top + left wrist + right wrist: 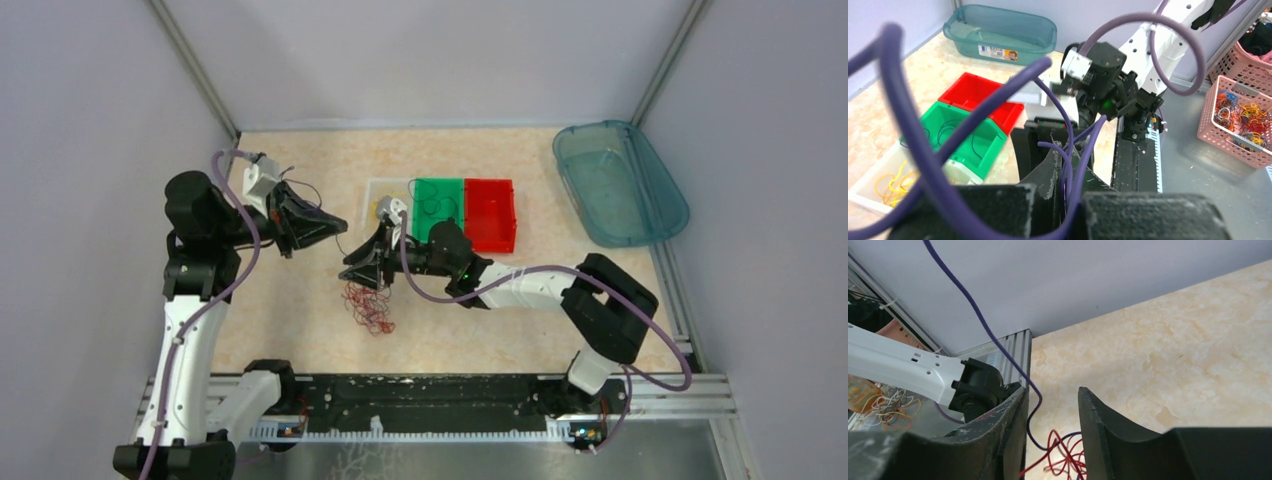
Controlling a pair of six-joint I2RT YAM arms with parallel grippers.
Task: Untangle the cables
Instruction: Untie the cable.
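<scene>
A bunch of thin red cables [370, 306] lies on the table in front of the bins, and shows low in the right wrist view [1064, 456]. My left gripper [336, 226] is raised to the left of it. Its fingers [1064, 146] are shut on a thin dark purple cable [1098, 145] that loops up past the camera. My right gripper [362, 276] hangs just above the red bunch with its jaws open [1052, 392]. The dark purple cable [1034, 390] runs down between them into the red cables. Yellow cables [890, 182] lie in a white bin [378, 190].
A green bin [437, 208] holding thin dark wires and a red bin [490, 214] stand side by side behind the right gripper. A teal tub [620, 182] sits at the far right. A pink basket [1238, 120] of coloured wires stands beyond the table's near edge.
</scene>
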